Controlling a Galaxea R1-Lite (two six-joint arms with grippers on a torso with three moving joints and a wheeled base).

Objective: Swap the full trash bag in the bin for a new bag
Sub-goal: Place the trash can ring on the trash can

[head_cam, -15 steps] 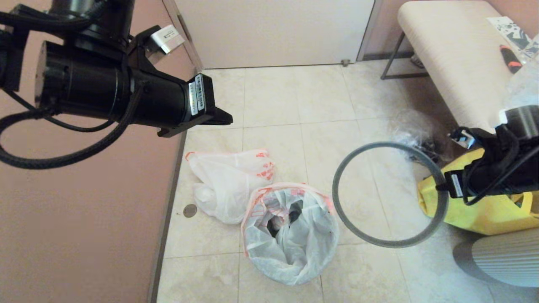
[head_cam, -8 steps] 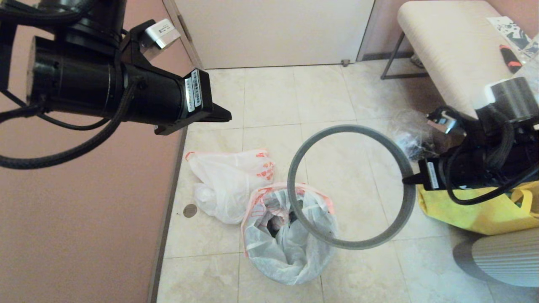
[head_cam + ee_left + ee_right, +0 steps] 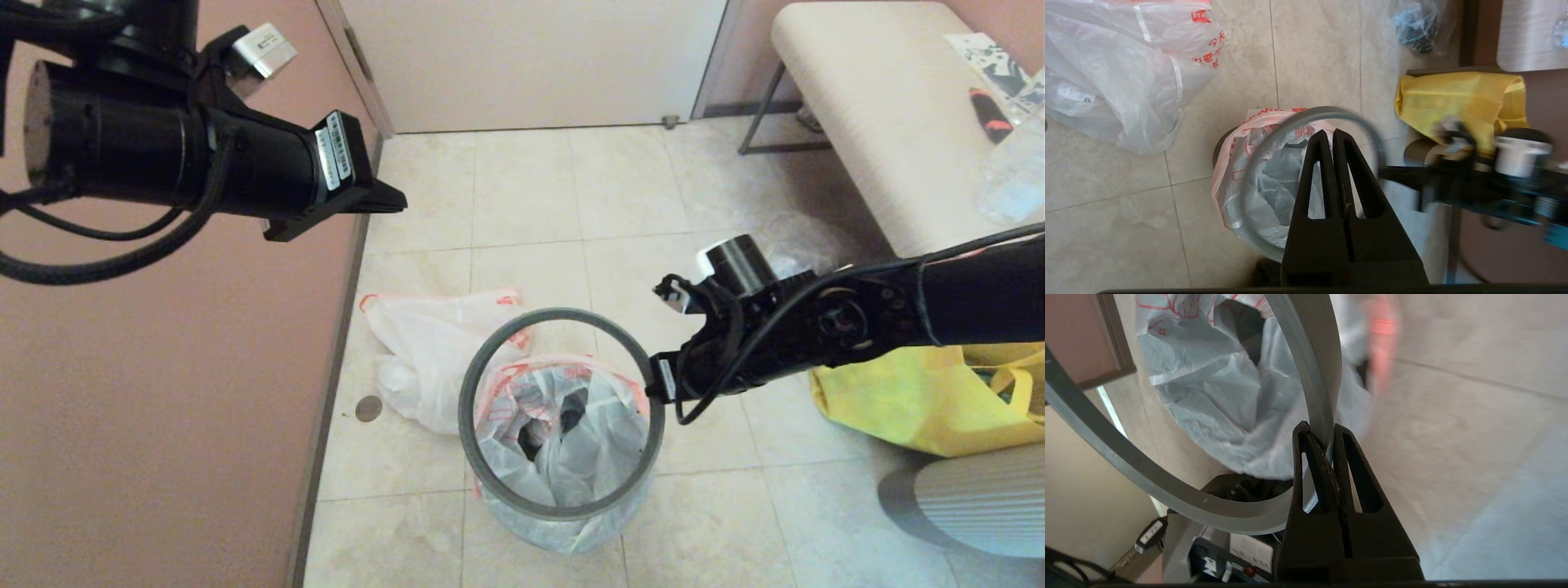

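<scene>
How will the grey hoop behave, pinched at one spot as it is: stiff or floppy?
Probably stiff: the hoop keeps its round shape, though the right claw grips it only at one edge. Likely light, since that thin pinch carries it. It may pivot or slip in the claw if it catches on the new bag.

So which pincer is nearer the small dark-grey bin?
Right. The right pincer grips the thin grey hoop over the bin; the left pincer hangs high, shut, empty.
</scene>
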